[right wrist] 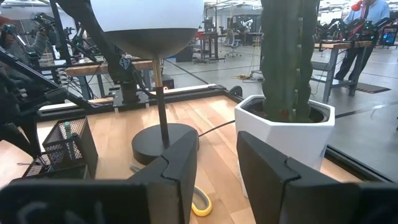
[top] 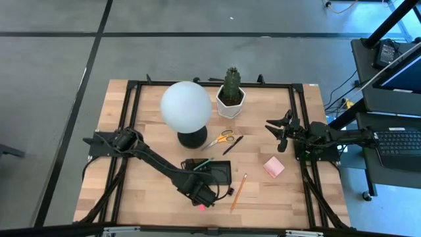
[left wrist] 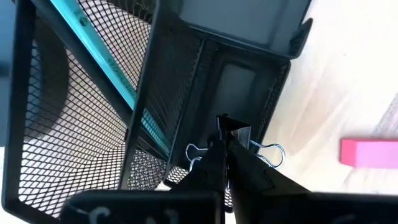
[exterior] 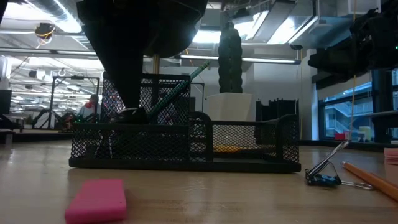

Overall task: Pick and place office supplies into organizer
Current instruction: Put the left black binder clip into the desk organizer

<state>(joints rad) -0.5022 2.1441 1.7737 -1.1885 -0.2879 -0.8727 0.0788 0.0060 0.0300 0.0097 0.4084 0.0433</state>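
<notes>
The organizer is a black mesh tray near the table's near edge, with a green pencil leaning in its taller compartment. My left gripper is shut on a small black binder clip over the organizer's near left end. On the table lie a pink eraser, a second binder clip, an orange pencil, a pink sticky-note pad, yellow-handled scissors and a black pen. My right gripper is open in the air at the right, facing the cactus. My left gripper pinches the binder clip between its two fingers. The clip's black body sticks out past the fingertips, and its wire handles splay to either side. The fingers come from above, slanting down into the organizer's low compartment. Whether the clip touches the mesh cannot be seen.
A white globe lamp on a round black base and a potted cactus stand toward the table's far side. Black frame rails run along the table's sides. A desk with a keyboard stands off to the right.
</notes>
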